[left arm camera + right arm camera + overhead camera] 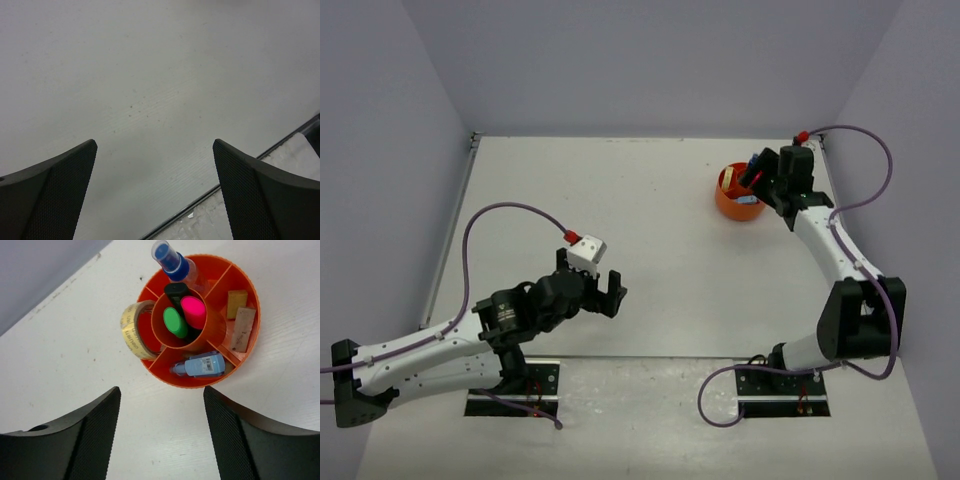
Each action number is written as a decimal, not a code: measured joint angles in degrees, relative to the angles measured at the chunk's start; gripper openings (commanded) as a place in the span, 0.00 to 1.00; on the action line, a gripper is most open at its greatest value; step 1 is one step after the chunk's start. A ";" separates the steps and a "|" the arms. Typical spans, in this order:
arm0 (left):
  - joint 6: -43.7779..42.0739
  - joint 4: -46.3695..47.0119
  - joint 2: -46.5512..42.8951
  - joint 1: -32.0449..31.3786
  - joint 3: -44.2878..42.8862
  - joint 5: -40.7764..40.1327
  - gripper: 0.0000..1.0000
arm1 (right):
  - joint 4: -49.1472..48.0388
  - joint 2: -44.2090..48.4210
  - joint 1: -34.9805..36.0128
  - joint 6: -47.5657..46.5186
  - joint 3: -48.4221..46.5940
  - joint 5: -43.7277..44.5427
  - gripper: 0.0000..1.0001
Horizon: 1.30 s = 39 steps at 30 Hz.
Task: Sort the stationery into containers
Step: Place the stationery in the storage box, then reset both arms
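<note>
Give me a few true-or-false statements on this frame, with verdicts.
1. The green highlighter and pink highlighter stand in the orange tub's centre cup. True.
2. The tape ring lies outside the tub. False: it sits on edge in an outer compartment.
3. The right gripper holds an eraser. False: it is open and empty; both erasers lie in the tub.
4. The left gripper is open over the table. True.

White table (650, 230), orange tub (738, 205) on it (far right corner)
</note>
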State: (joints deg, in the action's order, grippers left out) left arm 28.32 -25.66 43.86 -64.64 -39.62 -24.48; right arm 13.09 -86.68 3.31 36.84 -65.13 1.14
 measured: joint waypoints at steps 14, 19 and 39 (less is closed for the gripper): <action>6.96 5.44 11.78 28.48 -1.37 -5.86 1.00 | 10.58 38.44 3.06 -7.57 3.00 -2.09 0.99; 6.75 6.74 16.79 36.87 -3.46 -3.93 1.00 | 17.70 46.81 7.86 -14.82 3.30 -1.24 0.99; -2.50 -2.86 -11.83 37.59 -4.46 -3.24 1.00 | 25.96 63.64 12.07 -17.00 12.86 7.59 0.99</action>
State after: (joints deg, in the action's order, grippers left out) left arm 25.81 -28.52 32.03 -27.05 -44.07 -27.72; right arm 39.04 -23.05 15.38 19.84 -52.27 8.74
